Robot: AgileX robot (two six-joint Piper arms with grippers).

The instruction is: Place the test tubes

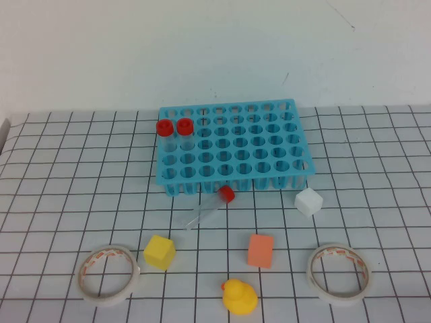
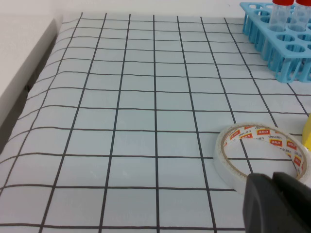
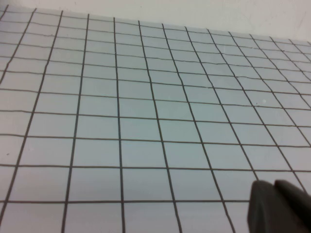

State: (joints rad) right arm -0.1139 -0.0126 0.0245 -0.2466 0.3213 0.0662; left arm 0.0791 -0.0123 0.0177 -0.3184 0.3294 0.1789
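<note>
A blue test tube rack [image 1: 229, 183] stands at the middle back of the gridded mat. Two red-capped test tubes [image 1: 165, 134] [image 1: 184, 132] stand upright in its left holes. A third red-capped tube [image 1: 210, 207] lies flat on the mat just in front of the rack. Neither arm appears in the high view. My left gripper [image 2: 272, 178] is shut and empty, low over the mat by a tape roll [image 2: 228, 160], with the rack [image 2: 272, 43] and its tubes [image 2: 282, 12] further off. My right gripper [image 3: 273, 187] is shut and empty over bare gridded mat.
In front of the rack lie a white cube [image 1: 308, 202], a yellow cube [image 1: 159, 252], an orange block [image 1: 260, 250] and a yellow duck [image 1: 239, 296]. One tape roll [image 1: 84, 272] sits front left, another [image 1: 314, 269] front right. The mat's left edge [image 2: 29, 73] drops off.
</note>
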